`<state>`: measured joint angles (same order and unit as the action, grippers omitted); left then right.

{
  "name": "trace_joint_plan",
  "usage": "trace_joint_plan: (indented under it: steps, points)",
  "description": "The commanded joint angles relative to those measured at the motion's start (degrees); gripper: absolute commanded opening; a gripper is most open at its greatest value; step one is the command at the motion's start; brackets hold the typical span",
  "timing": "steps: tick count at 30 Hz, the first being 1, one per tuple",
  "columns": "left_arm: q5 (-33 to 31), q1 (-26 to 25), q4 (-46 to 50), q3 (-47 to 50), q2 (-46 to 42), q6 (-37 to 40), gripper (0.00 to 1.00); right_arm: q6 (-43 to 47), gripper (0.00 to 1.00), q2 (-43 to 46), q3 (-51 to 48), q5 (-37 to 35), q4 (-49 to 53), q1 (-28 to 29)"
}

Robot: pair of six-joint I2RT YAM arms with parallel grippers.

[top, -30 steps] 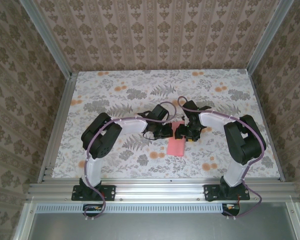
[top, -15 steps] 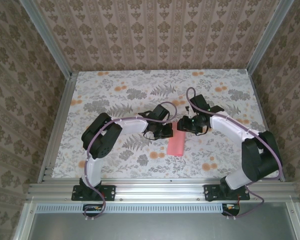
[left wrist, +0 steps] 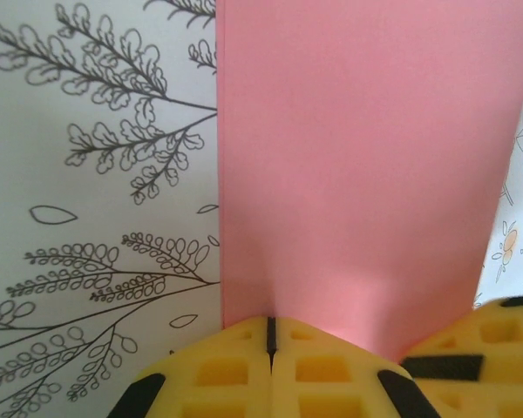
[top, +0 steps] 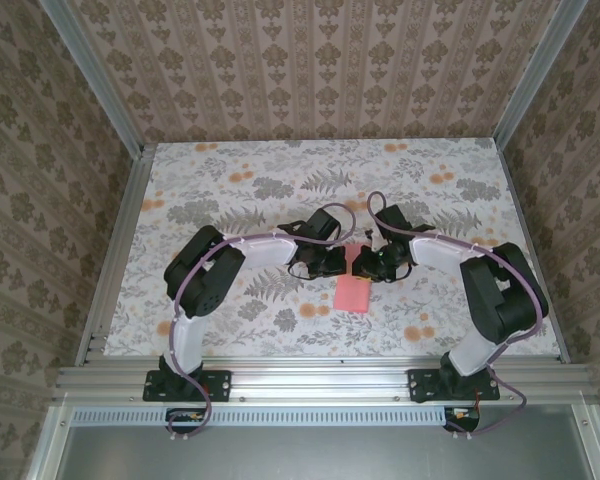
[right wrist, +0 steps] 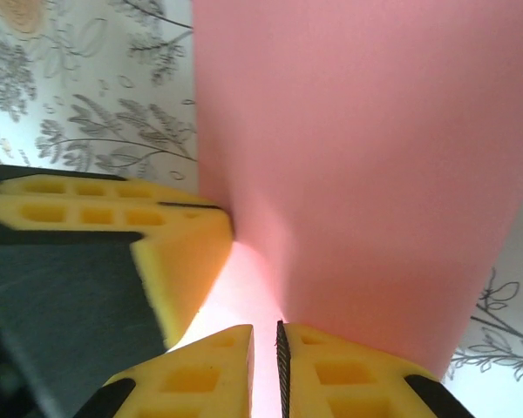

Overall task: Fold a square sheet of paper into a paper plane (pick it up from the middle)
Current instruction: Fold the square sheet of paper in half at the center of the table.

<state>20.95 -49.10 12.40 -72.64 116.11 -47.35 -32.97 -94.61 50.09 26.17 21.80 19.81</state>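
Note:
The square sheet of paper (top: 353, 293) is salmon pink and lies as a narrow folded strip on the flowered table, its far end lifted between the two grippers. My left gripper (top: 340, 262) is shut on that end; in the left wrist view its yellow pads (left wrist: 270, 335) meet on the paper (left wrist: 366, 157). My right gripper (top: 366, 264) faces it from the right. Its pads (right wrist: 266, 335) stand a narrow gap apart, with the paper (right wrist: 357, 148) curling up out of the gap. The left gripper's yellow finger (right wrist: 113, 218) presses the paper right beside it.
The flowered tabletop (top: 230, 200) is bare around the arms. Aluminium rails (top: 110, 270) edge it left and right, and patterned walls close the back and sides. Both arms reach in low toward the table's centre.
The right arm swung out to the right and came back to the paper's far end, its jaws narrowing from wide to nearly closed. The left gripper stayed shut on the paper.

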Motion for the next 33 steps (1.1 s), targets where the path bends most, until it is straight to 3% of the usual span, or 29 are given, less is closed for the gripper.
trace_joint_plan:
  steps: [1,16,21,25,29,33]
  points:
    - [-2.40,-0.64,6.79,0.57,3.06,1.47,0.00,1.11,0.18,-1.16,-1.58,0.12,-1.39,-0.85]
    - [-1.97,-0.95,7.10,0.24,4.38,1.74,0.00,2.85,0.21,-4.48,-4.92,-4.50,-0.44,-1.97]
    - [-2.05,-1.15,7.20,0.09,4.47,1.85,0.00,1.34,0.21,2.08,-5.42,-0.51,-1.30,-1.99]
    - [-2.05,-1.24,7.33,-0.30,4.75,1.85,0.00,-3.58,0.21,7.37,-9.95,5.34,-9.29,-1.99]
    - [-2.03,-1.37,7.74,-0.58,5.07,2.13,0.00,-5.04,0.21,7.39,-13.15,6.10,-13.46,-2.04]
    - [-2.14,-1.35,8.38,-1.05,5.26,2.44,0.00,-2.98,0.21,3.71,-13.95,1.78,-11.33,-2.05]
